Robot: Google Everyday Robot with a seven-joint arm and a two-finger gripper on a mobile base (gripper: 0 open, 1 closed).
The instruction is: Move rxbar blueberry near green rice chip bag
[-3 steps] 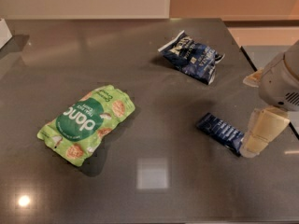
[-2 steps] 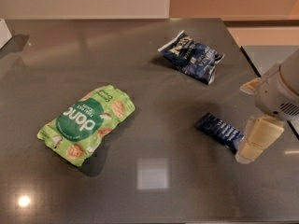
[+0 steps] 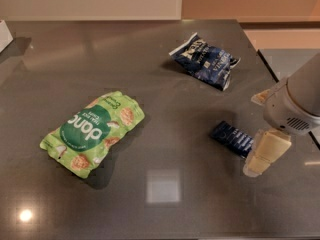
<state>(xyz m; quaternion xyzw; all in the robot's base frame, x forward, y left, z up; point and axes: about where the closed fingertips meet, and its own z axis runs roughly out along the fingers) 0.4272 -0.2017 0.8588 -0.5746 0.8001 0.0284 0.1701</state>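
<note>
At the left of the bench [image 3: 100, 59] lies the green rice chip bag [image 3: 92, 133], flat and slanted, with bare surface all round it. Further right and toward the back sits a navy-and-white chip bag [image 3: 205, 59], which has no part in this job. In front of it, toward the right edge, the rxbar blueberry [image 3: 231, 137] lies flat on the bench, well apart from the green bag. The gripper [image 3: 260, 160] hangs low at the bar's right end, its pale tip down near the bench and overlapping that end in this view. The jaws are apart, but whether they straddle the bar or stand just beside it cannot be told. By my reading, the step in hand is the approach to the grasp. The next move calls for a sure hold on the thin wrapper, then a carry leftward across the bench to the green bag.
</note>
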